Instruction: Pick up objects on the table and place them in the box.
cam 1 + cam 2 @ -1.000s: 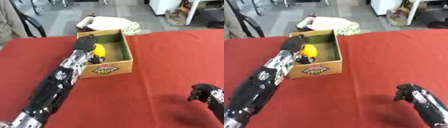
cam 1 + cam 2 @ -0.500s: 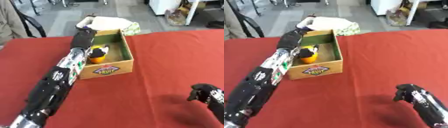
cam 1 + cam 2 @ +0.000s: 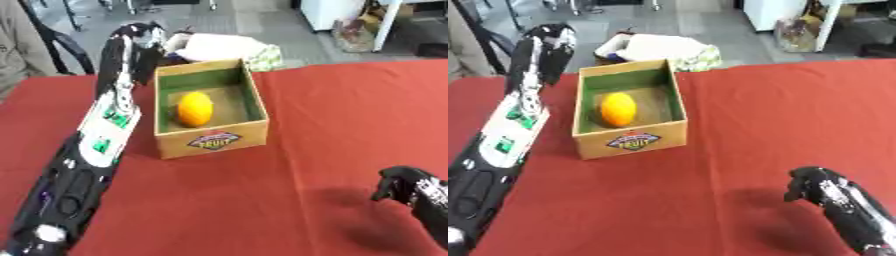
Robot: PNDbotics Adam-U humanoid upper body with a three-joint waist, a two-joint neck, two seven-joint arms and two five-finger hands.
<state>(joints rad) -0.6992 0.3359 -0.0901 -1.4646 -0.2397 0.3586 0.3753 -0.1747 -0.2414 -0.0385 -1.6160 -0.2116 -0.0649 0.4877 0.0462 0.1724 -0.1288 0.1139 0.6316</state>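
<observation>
The orange fruit (image 3: 195, 108) lies inside the box (image 3: 213, 141) on the red counter (image 3: 332, 125), the left robot hand (image 3: 133, 36) raised released to the left of it, the right robot hand (image 3: 808, 182) clenched, empty.

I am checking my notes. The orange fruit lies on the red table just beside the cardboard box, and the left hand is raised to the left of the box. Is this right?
Not quite. The orange fruit lies inside the cardboard box, on its floor, as the left eye view shows. The rest holds: the left hand is raised to the left of the box.

Left hand (image 3: 133, 35) raised, empty; right hand (image 3: 808, 183) curled low.
</observation>
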